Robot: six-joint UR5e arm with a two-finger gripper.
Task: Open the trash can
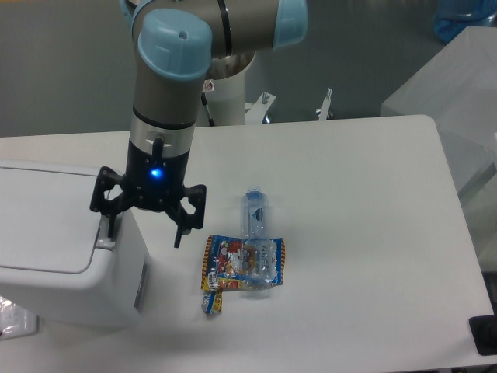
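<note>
You see the large white plastic box-shaped trash can [54, 256] at the left edge of the white tabletop [357, 233], partly cut by the frame. Its flat inset lid [43, 221] lies down, so the can is closed. At the right rim of the lid there is a small grey push tab [103, 243].

The black two-finger hand [145, 233] of the grey and light-blue robot arm [167, 85] hangs over the right edge of the trash can, pointing down. Its fingers are spread apart and hold nothing. The left finger [109, 225] is just above the push tab; you cannot tell if it touches. The right finger [180, 233] is beside the can, over the tabletop. A blue light [155, 172] shines on the wrist.

To the right of the hand, a clear plastic bottle [258, 233] lies on the tabletop, and it rests partly on a colourful flat snack packet [233, 264]. A small wrapper [212, 303] lies just beside the lower corner of the packet.
</note>
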